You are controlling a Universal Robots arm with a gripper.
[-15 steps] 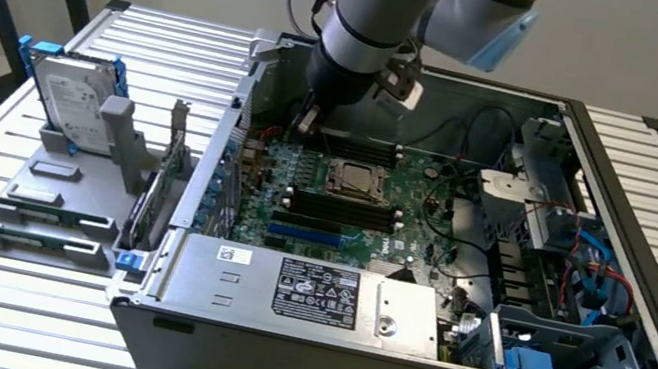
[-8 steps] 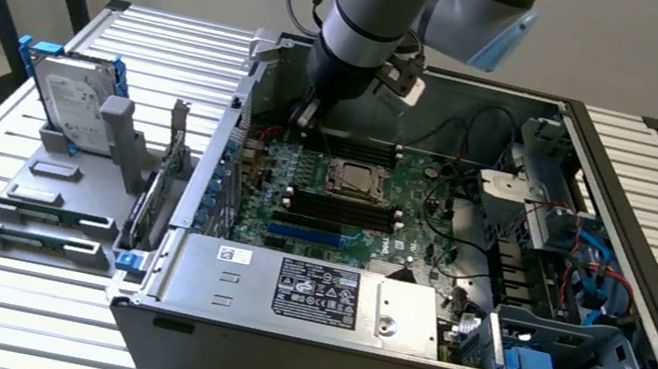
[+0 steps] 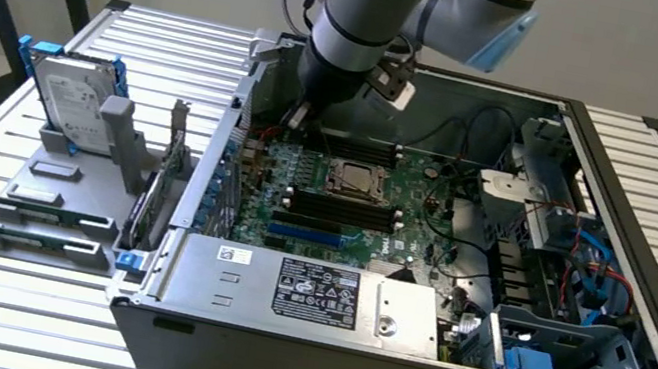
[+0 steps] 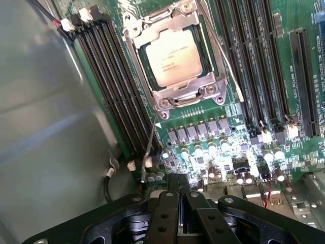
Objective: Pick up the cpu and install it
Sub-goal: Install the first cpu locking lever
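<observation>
Cpu [image 4: 172,57] flat in socket [image 4: 203,94], silver top up, edges parallel to it; hand [image 4: 179,182] closed, empty, over motherboard [image 4: 218,145].

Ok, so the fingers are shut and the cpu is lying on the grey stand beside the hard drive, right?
Not quite. The fingers are shut, but the cpu is not on the grey stand: it sits in the motherboard socket. The wrist view shows it.
</observation>
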